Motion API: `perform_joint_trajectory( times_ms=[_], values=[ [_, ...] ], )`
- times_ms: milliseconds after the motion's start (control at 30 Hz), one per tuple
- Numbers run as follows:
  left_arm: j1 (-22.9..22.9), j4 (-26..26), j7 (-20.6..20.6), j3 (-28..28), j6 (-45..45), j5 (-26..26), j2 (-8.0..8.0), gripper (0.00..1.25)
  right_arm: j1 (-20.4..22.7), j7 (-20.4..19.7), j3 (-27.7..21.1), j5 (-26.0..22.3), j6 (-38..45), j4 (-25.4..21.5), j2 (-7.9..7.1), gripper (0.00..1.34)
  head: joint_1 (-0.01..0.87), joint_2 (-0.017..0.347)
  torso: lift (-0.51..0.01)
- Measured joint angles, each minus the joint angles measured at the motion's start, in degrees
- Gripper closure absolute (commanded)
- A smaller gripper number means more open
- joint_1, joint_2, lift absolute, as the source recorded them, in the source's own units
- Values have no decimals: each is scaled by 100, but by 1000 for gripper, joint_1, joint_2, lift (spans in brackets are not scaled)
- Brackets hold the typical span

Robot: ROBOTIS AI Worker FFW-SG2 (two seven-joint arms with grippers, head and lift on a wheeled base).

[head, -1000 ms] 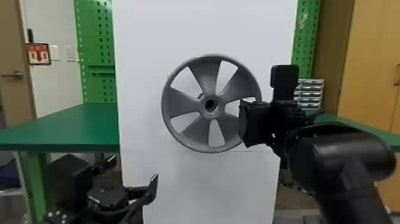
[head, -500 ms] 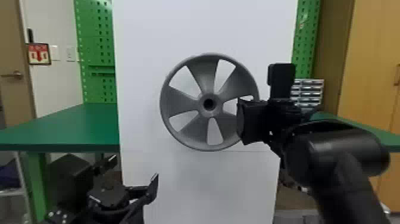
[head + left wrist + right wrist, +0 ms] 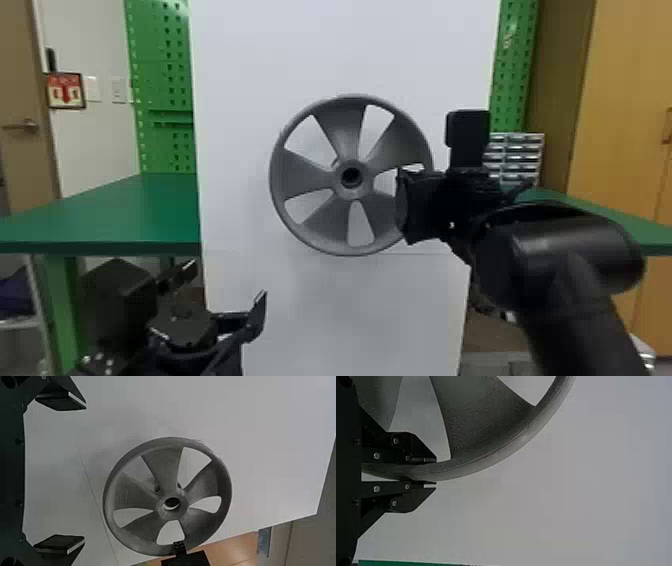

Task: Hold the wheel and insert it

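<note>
In the head view the grey five-spoked wheel (image 3: 320, 180) stands upright before a white panel (image 3: 280, 310). At its right rim is my right gripper (image 3: 421, 206). The right wrist view has the wheel's rim (image 3: 474, 466) clamped between the fingers of the right gripper (image 3: 435, 472). My left gripper (image 3: 224, 285) stands open, lower left of the wheel. From the left wrist view, the wheel (image 3: 164, 467) lies beyond the spread, unloaded fingers of the left gripper (image 3: 84, 472). Something small shows behind the hub; whether it touches the wheel I cannot tell.
A green table (image 3: 115, 215) extends left of the panel, and another green top (image 3: 620, 215) lies behind the right arm. Green pegboard (image 3: 162, 60) rises at the panel's left edge. A small drawer rack (image 3: 517, 155) stands at the right.
The wheel and the right gripper holding it have shifted slightly left in the head view. The left gripper has kept its place.
</note>
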Motion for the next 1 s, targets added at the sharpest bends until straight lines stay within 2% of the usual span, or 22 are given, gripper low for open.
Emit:
perform_joint_trajectory(
  times_ms=[1000],
  values=[
    [-20, 31, 1, -9, -47, 50, 6, 101, -216, 1, -93, 125, -219, 376, 1, 1217, 210, 9, -442]
  ],
)
